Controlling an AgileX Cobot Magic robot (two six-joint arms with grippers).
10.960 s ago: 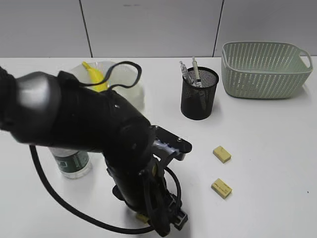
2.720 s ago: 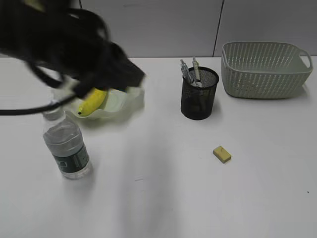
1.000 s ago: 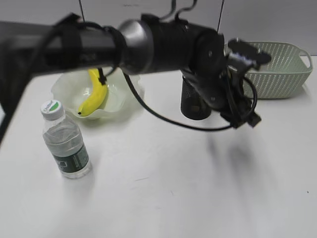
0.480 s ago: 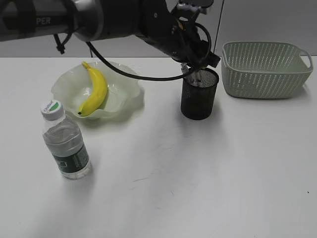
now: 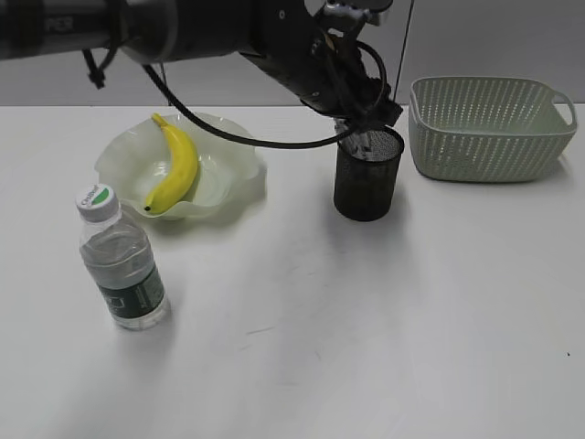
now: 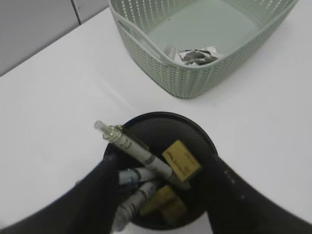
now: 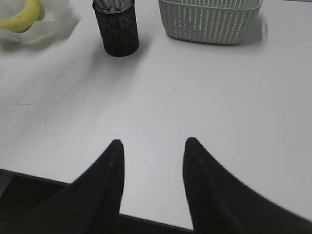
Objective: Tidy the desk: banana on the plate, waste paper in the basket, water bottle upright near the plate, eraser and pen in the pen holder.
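Since a moment ago the left gripper [image 6: 161,195] has partly closed its fingers over the pen holder [image 6: 197,131]; an eraser [image 6: 181,161] sits inside between them, basket [image 6: 195,80] just beyond.

– What are these made of?
– The pen holder [image 5: 367,174] is black wire mesh, matt; the basket [image 5: 489,128] slotted pale-green plastic.
– And the plate [image 5: 233,178]?
– Translucent, glossy. The water bottle [image 5: 121,265] is clear plastic; the desk [image 5: 366,329] smooth, white.
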